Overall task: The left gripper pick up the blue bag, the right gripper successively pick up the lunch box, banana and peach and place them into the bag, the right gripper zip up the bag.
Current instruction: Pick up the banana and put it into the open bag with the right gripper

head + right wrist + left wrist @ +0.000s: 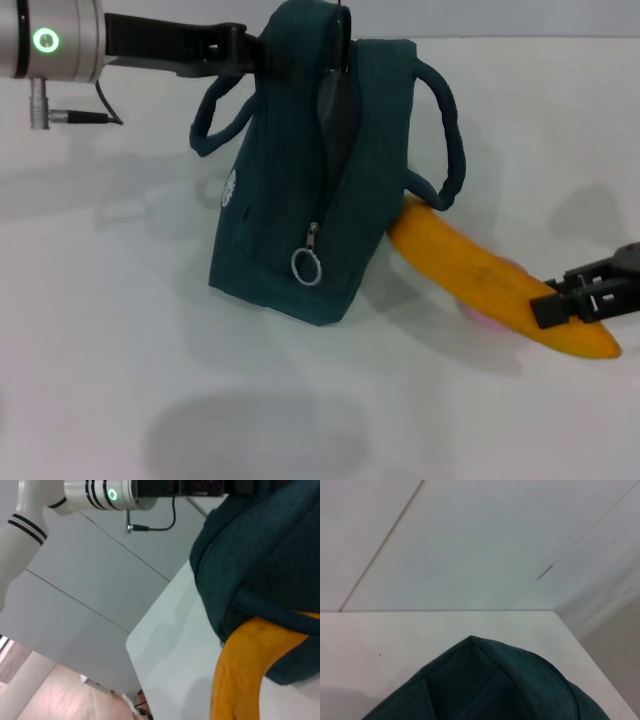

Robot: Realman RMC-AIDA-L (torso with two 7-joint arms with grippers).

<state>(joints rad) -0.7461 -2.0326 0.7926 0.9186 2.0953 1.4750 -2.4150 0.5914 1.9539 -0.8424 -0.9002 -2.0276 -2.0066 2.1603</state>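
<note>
counter: plain white top [120,330], soft shadows on it; the far corner edge shows in the left wrist view [445,625]
room: pale grey wall panels with thin seams [485,545]; light wood-tone floor [55,695] below the counter edge in the right wrist view
bag: dark teal-blue fabric [290,200], biggest item, standing on the counter at centre, top end held up by the left arm; zipper partly open along the top, closed lower down, silver ring pull [306,266] hanging on the front face; two padded loop handles, one each side; small round white logo [228,190] on the left face
banana: yellow-orange [480,275], long, held slanted in the air right of the bag; upper end touches the bag's right side under the right handle, lower end points to the counter's right edge
peach: only a sliver of pink [487,320] shows under the banana, mostly hidden
left end effector: at the bag's top left corner [262,52], black, fingers buried in the fabric, clamped on the bag top
right end effector: at the right edge [560,303], black, pinching the banana near its lower end
</note>
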